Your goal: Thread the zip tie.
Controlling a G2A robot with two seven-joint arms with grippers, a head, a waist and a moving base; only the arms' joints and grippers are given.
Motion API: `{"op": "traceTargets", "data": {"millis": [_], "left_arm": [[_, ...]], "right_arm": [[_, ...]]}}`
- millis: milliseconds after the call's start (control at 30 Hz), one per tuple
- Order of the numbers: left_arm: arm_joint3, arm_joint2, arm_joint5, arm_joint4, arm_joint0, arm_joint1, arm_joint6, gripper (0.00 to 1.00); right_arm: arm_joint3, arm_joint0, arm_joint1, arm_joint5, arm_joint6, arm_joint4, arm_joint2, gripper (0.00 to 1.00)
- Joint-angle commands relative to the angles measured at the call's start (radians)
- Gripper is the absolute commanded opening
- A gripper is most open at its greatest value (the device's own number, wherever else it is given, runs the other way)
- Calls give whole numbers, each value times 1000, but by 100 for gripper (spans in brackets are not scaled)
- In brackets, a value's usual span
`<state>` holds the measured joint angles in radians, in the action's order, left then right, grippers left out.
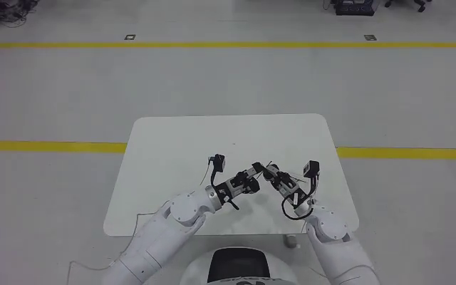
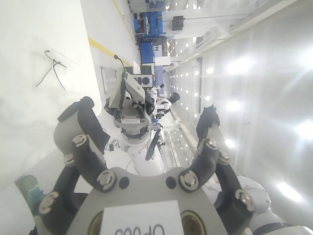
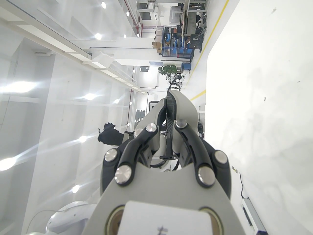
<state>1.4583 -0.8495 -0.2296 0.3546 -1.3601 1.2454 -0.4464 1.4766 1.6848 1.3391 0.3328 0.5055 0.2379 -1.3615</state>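
Top view: left claw and right claw meet tip to tip near the counter's middle, well clear of every edge. Left wrist view: left claw gapes wide, empty. Right wrist view: right claw pinched tight on the zip tie.

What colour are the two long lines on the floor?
Yellow. The floor lines show best in the top view.
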Motion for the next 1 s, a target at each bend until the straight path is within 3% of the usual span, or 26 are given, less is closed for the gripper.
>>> {"op": "traceTargets", "data": {"millis": [0,133,300,433,967], "left_arm": [[-5,-2,-3,12,0,0,-4,100],[-12,-4,-8,24,-2,-1,-7,100],[-19,-2,-6,24,-1,-1,-1,62],[-23,0,0,22,1,-1,0,48],[-36,14,12,21,10,0,4,37]], "right_arm": [[2,2,-1,3,-12,-9,1,0],[5,6,-3,7,-24,-16,3,0],[12,10,-7,7,-28,-26,7,0],[17,11,-9,7,-26,-29,11,0],[19,11,-16,7,-35,-33,23,0]]}}
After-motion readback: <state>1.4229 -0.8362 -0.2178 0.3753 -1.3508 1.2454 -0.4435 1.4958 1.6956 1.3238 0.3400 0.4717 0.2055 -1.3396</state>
